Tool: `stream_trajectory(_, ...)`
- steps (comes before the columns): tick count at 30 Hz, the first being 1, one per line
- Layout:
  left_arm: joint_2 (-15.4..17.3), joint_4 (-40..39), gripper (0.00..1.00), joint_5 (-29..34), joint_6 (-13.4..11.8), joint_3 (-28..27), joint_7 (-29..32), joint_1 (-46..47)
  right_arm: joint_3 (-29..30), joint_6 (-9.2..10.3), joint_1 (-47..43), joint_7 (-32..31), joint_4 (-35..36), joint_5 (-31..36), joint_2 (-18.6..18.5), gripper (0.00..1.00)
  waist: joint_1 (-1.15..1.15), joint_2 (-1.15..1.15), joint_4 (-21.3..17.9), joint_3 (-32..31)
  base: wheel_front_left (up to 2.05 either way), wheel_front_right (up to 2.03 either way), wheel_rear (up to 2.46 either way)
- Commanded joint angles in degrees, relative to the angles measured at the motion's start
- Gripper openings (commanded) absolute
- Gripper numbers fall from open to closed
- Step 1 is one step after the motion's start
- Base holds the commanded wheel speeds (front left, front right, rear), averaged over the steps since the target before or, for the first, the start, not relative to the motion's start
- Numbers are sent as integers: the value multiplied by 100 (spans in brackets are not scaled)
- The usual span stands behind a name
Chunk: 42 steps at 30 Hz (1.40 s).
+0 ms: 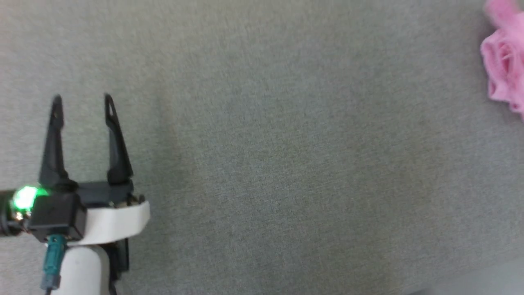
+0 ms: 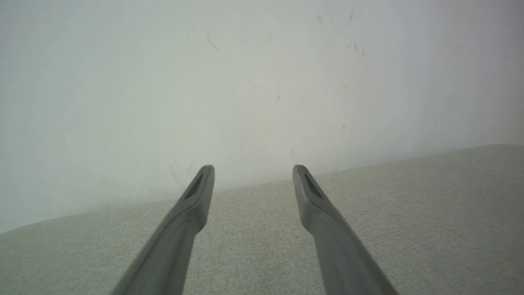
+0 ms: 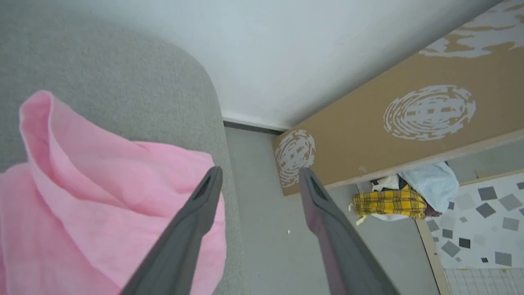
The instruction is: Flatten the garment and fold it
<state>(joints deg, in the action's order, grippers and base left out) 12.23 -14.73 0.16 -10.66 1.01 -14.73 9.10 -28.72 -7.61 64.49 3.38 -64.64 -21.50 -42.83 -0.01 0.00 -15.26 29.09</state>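
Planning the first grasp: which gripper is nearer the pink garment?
Right. The right gripper hovers open right beside the garment; the left gripper sits far across the grey surface from it.

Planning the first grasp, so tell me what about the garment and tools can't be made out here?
Head view: garment is cut off by the right edge and blurred; its outline and waistband are unreadable.
Right wrist view: garment runs off the left and bottom edges, partly behind a finger of the right tool; contact unclear.
Same view: the far cloth pile is too small to identify.
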Motion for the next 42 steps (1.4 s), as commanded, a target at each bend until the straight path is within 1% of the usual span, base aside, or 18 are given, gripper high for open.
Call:
stream_trajectory(1,-52,45,100,-54,-39,34,-27,-150,160,12,99,463,-18,220,189,100,1,0,90,-585,0,0,0)
stream_trajectory(4,-98,130,100,-104,-58,25,-27,-312,401,12,92,986,102,495,455,100,1,0,179,-880,0,0,0)
stream_trajectory(7,-129,245,100,-119,-68,20,-27,-479,698,12,-16,1144,523,808,666,100,1,0,306,-1155,0,0,0)
stream_trajectory(10,-163,352,100,-159,-69,-1,-27,-629,1255,12,-369,1158,1612,1025,937,100,1,0,440,-1367,0,0,0)
stream_trajectory(14,-235,493,100,-255,-44,-56,-27,-793,2013,12,-1264,1160,3184,1282,1490,100,1,0,631,-1611,0,0,0)
stream_trajectory(17,-293,617,100,-299,16,-68,-27,-872,2247,12,-2118,1161,4279,1519,1910,100,1,0,823,-1810,0,0,0)
stream_trajectory(20,-368,739,100,-346,77,-84,-27,-939,2386,12,-2928,1161,5093,1541,2303,100,1,0,974,-1975,0,0,0)
stream_trajectory(21,-368,739,100,-346,77,-84,-27,-939,2386,12,-2928,1161,5093,1541,2303,100,1,0,974,-1975,0,0,0)
stream_trajectory(24,-426,859,100,-350,166,-60,-27,-962,2449,12,-3635,1161,5603,1445,2626,100,1,0,1112,-2115,0,0,0)
stream_trajectory(27,-469,978,100,-339,234,-56,-27,-989,2469,12,-4225,1161,5853,1275,2942,100,1,0,1192,-2257,0,0,0)
stream_trajectory(33,-564,1124,100,-310,325,-45,-27,-1052,2802,12,-5285,1161,5947,957,3620,100,1,0,1319,-2494,0,0,0)
stream_trajectory(36,-603,1156,100,-284,343,-39,-27,-1115,2887,12,-5689,1162,5997,922,3794,100,1,0,1326,-2539,0,0,0)
stream_trajectory(42,-655,1313,100,-257,419,-26,-27,-1163,2970,12,-6271,1162,6142,980,3945,100,1,0,1348,-2598,0,0,0)
